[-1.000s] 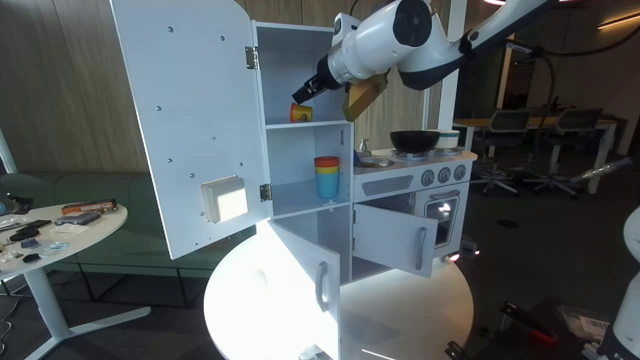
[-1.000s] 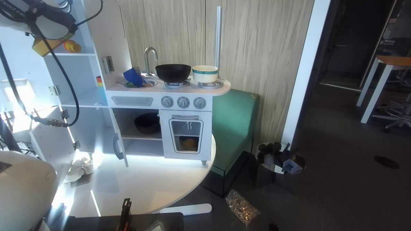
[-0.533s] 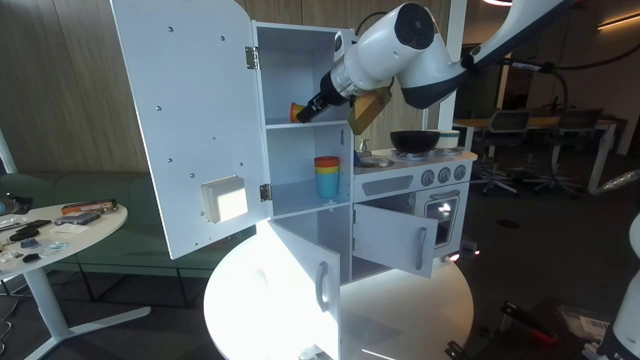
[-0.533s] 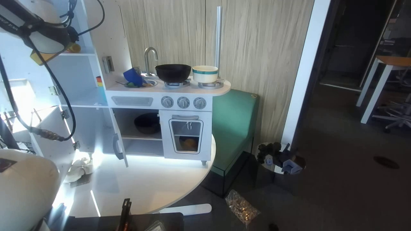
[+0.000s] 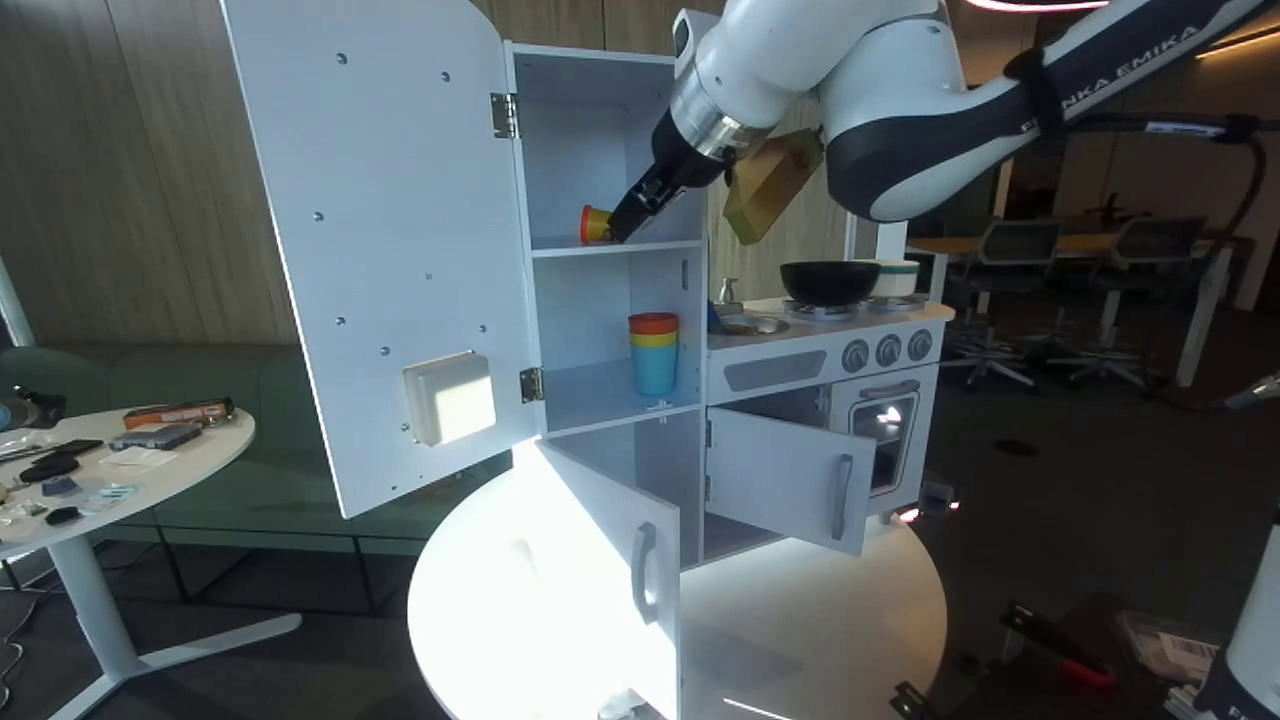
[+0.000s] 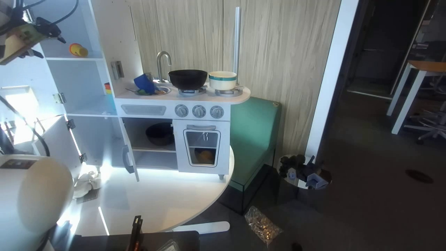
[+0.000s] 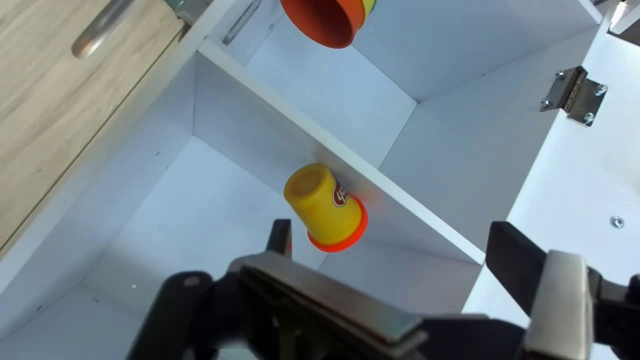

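The pincer (image 7: pixel 392 245) is spread wide and empty; the yellow tub (image 7: pixel 324 206) lies on its side just ahead of it, apparently not touching, and stacked cups (image 5: pixel 654 358) stand below it.

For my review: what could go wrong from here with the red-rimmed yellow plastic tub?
The red-rimmed yellow plastic tub lies on its side on the white shelf, so a nudge might roll it off the front edge.
The open black claw looks off-centre: in the wrist view one finger appears nearer the tub, so closing now could shove it aside.
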Motion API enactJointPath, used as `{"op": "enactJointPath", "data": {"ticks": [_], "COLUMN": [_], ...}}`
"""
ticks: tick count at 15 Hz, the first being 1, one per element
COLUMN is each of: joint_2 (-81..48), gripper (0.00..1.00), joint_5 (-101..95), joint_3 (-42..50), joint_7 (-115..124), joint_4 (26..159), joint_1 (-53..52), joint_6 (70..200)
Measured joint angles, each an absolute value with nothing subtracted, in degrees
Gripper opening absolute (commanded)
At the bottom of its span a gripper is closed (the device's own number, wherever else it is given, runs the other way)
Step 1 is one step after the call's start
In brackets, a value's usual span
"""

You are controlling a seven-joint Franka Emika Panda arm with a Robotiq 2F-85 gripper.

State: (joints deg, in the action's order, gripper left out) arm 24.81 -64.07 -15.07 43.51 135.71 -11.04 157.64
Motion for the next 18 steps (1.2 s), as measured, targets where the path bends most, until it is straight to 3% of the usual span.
{"op": "enactJointPath", "data": {"ticks": [9, 18], "joint_2": [41.72, 45.32], "gripper": [1.00, 1.00], "joint_5": [-36.61, -28.74], "joint_3": [-15.42, -7.82], "joint_7": [26.73, 19.73], "joint_4": [137.51, 145.02], "joint_1": [-13.66, -4.27], "joint_6": [129.90, 133.43]}}
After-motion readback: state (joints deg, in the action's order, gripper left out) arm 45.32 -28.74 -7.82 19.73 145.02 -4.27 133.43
